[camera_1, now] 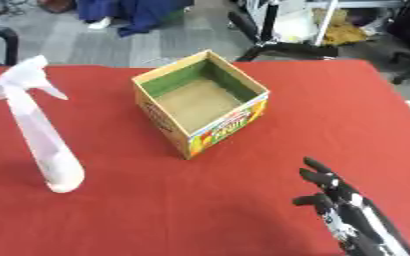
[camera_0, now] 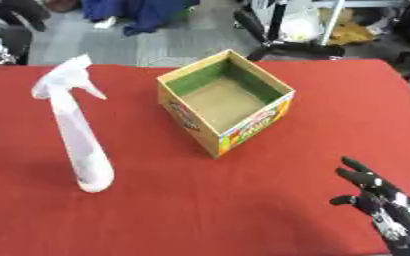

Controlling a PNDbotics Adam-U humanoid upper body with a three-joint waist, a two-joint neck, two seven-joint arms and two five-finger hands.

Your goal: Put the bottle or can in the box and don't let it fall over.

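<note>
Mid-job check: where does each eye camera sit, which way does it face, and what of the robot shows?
Left eye view: in the head, looking down at the red table; right hand at lower right.
Right eye view: beside it, same downward look; spray bottle nearer the left edge.
Shared: the upright bottle left of the open, empty box, the same hand, fingers straight; left hand only in the left eye view.

The right hand (camera_1: 348, 210) is cut off by the lower edge at 5 o'clock, so its wrist and arm are not shown. The left hand is seen only in the left eye view. The print on the outer walls of the box (camera_0: 243, 125) is blurred, but the word 'FRUIT' can be read. The tabletop (camera_0: 243, 210) is cropped at 3, 6 and 9 o'clock. The nozzle of the spray bottle (camera_0: 77, 125) is blurred.
</note>
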